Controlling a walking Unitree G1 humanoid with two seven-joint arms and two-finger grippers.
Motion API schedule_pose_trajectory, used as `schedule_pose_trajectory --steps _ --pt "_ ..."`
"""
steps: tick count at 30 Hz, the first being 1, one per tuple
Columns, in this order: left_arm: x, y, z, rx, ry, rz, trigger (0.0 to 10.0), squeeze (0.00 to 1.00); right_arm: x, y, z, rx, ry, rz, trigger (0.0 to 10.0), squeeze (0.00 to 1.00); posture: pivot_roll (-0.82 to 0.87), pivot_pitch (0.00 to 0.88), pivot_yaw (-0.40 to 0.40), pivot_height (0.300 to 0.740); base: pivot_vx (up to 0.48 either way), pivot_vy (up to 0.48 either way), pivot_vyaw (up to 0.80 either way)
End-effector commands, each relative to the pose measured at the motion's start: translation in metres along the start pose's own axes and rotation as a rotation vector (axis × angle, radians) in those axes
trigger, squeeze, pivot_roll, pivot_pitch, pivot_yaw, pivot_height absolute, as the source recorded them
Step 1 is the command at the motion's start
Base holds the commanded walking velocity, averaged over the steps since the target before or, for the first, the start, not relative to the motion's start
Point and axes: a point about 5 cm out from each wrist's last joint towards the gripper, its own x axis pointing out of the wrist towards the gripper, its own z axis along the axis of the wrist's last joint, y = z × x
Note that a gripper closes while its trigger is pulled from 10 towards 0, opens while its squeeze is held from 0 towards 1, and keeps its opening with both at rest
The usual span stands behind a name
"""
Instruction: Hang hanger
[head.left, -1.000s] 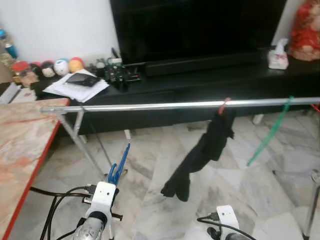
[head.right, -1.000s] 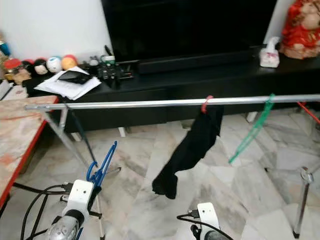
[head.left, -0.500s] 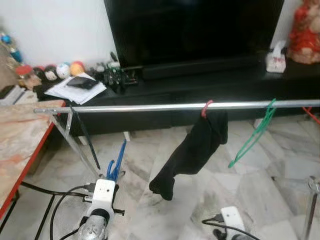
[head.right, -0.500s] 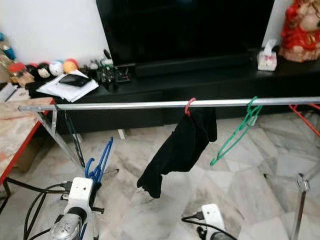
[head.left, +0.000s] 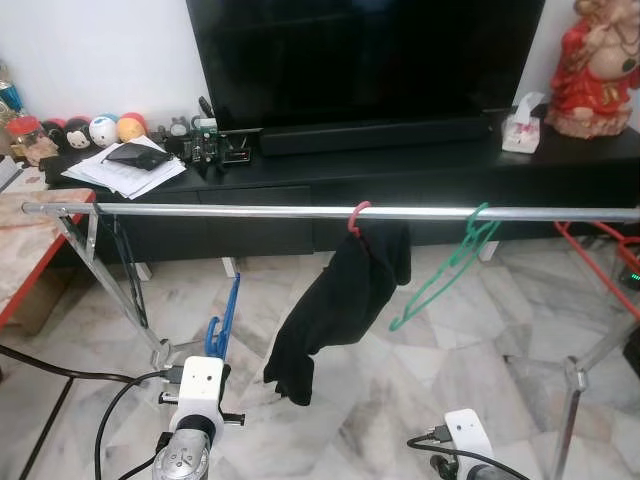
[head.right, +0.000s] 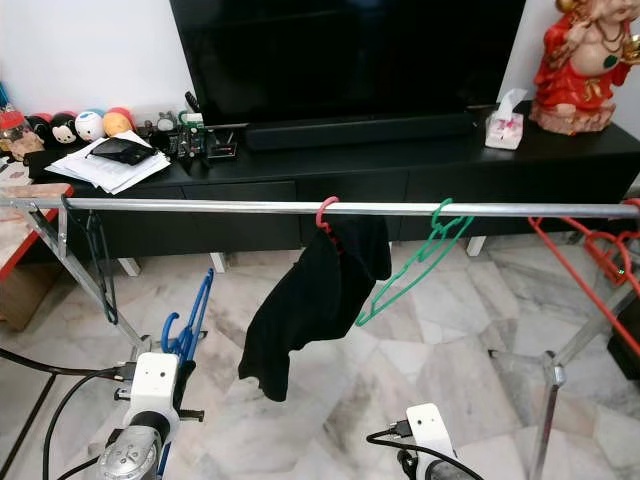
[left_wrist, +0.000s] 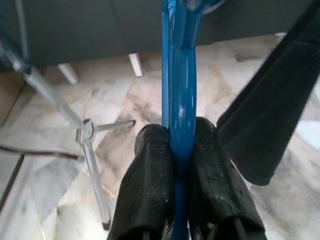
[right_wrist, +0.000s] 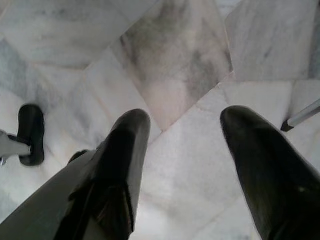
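Note:
A blue plastic hanger (head.left: 224, 320) stands upright in my left gripper (left_wrist: 178, 137), whose black fingers (left_wrist: 150, 170) are shut on its stem. It sits low at the left, below and in front of the silver rail (head.left: 250, 211) of the drying rack. On that rail hang a red hanger with a black garment (head.left: 335, 300), a green hanger (head.left: 440, 275) and a black hanger (head.left: 125, 265) near the left end. My right gripper (right_wrist: 185, 130) hangs low over the marble floor, open with nothing between its fingers.
Behind the rack stands a black TV console (head.left: 420, 165) with a large TV (head.left: 360, 55), papers and small toys. Red hangers (head.right: 590, 265) hang at the rail's right end. The rack's legs (head.left: 115, 300) splay at both ends. A red-edged table (head.left: 20, 260) sits at the left. Black cables (head.left: 70, 375) run along my arms.
The camera has shifted right, so more of the rail's right end shows. The blue hanger stays held in my left gripper.

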Motion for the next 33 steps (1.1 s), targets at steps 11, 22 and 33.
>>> schedule_pose_trajectory --steps 11,22,33 --pt "-0.016 0.040 -0.001 0.045 -0.028 0.119 10.0 0.00 0.001 0.005 0.005 -0.040 -0.011 0.022 10.0 0.00 -0.13 0.000 0.016 0.740 0.000 0.000 0.00" --pt "-0.013 0.021 0.001 0.018 -0.028 0.046 10.0 0.00 0.001 0.005 0.004 -0.035 -0.012 0.014 10.0 0.00 -0.13 0.000 0.024 0.740 0.122 0.000 0.00" --pt "-0.011 0.016 0.002 0.017 -0.033 0.027 10.0 0.00 0.001 0.005 0.004 -0.052 -0.006 0.019 10.0 0.00 -0.13 0.000 0.029 0.740 0.293 0.000 0.00"
